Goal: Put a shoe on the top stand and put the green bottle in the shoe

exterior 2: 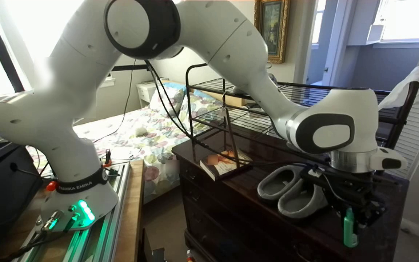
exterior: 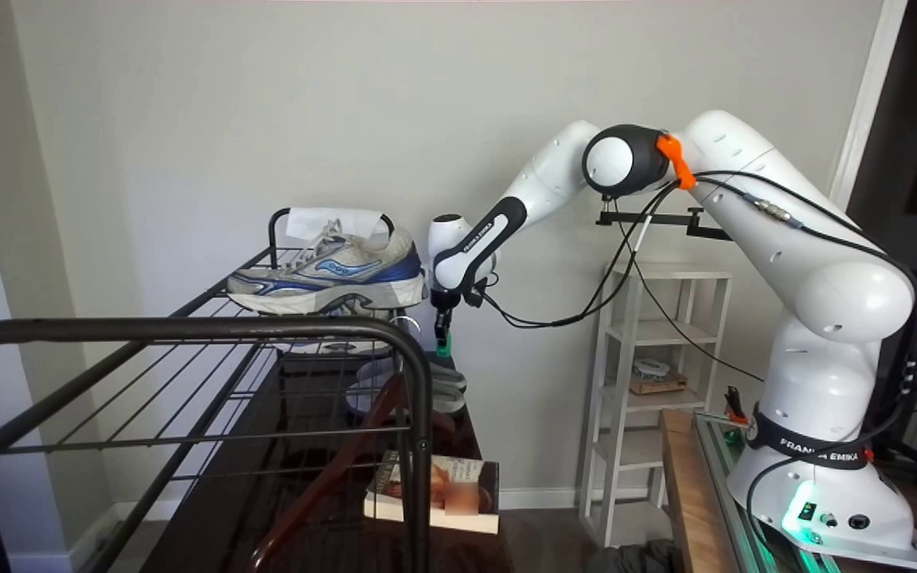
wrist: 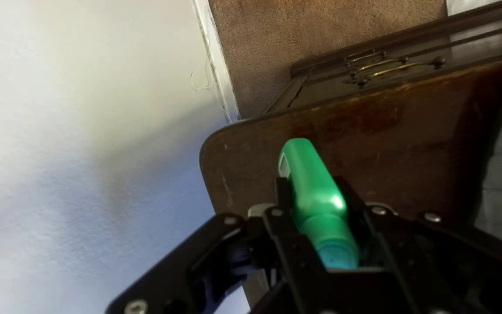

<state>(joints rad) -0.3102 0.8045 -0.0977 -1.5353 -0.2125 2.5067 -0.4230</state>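
Observation:
My gripper (wrist: pixel 312 192) is shut on the green bottle (wrist: pixel 305 163), cap towards the palm. They also show in the exterior views: the gripper (exterior: pixel 443 326) (exterior 2: pixel 356 216) points down, with the bottle (exterior: pixel 444 347) (exterior 2: pixel 349 231) below it, over the dresser's corner by the wall. I cannot tell whether its base touches the dresser. The grey-and-white shoe (exterior: pixel 327 274) lies across the top stand (exterior: pixel 120 358), the rack's upper slatted tier, sole down; my gripper is beyond its heel and lower. In an exterior view the top stand (exterior 2: pixel 304 95) shows, but my arm hides most of the shoe.
Another shoe (exterior: pixel 339 348) sits on the lower tier. Grey slippers (exterior 2: pixel 298 202) stand on the dark dresser (exterior 2: pixel 260 222) beside the gripper. A book (exterior 2: pixel 227 162) and a leaning brown rod (exterior: pixel 355 442) are farther along. A white bundle (exterior: pixel 339 219) hangs on the rack's end rail.

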